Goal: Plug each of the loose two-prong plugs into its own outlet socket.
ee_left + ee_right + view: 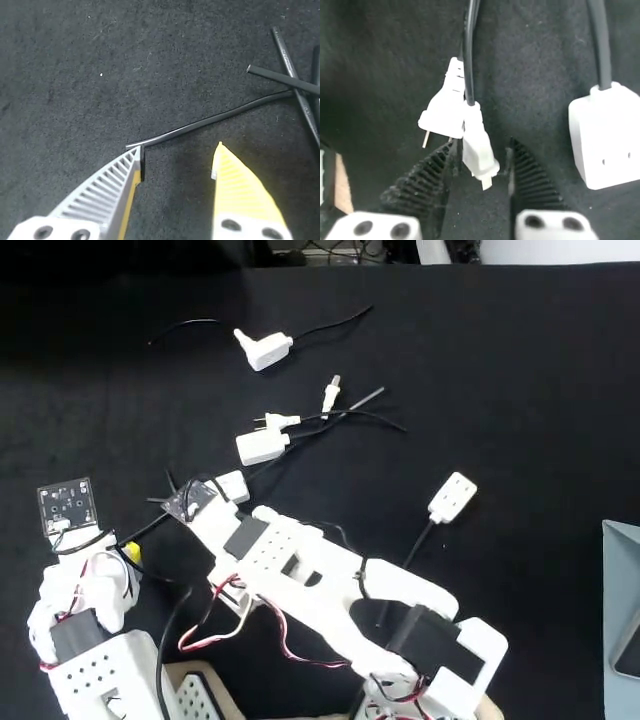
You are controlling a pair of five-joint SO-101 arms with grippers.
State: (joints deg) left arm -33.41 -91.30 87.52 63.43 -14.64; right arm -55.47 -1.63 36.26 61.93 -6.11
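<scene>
Far left, at the near edge of the black table (520, 360): the left arm (85, 640), folded low. Ends in the left gripper (176, 148), spread wide and gripping nothing, with one grey finger (107, 185) and one yellow finger (237, 185) well apart over bare table. At the grey fingertip, touching it or just short of it, the cut end of a thin black cable (215, 117); runs off toward a cross of thicker cables (295, 65). Next over, the right arm (330, 585), stretched from the near right corner toward the middle-left of the table. Carries the right gripper (482, 145), its black ribbed fingers (420, 185) parted around a narrow white plug (476, 132). Lies lengthwise in the gap, tip toward the wrist, close against one finger with table showing before the other; not pinched. Overlaps a broader two-prong plug (442, 115), prongs pointing back toward the gripper, just outside the jaws. Just beside these, outside the other finger, a white socket block (605, 135) on a thick black cord (600, 40), with two small slots on its near face and nothing in them. Farther back on the table, a white socket block with a plug (265, 348) already in it. Right of that, a small slim plug (330, 395), loose. Farther right, well apart from the other plugs, another socket block (452, 497), flat on the table near the right arm. At the right edge, cut off, a grey-blue slab (622, 600).
</scene>
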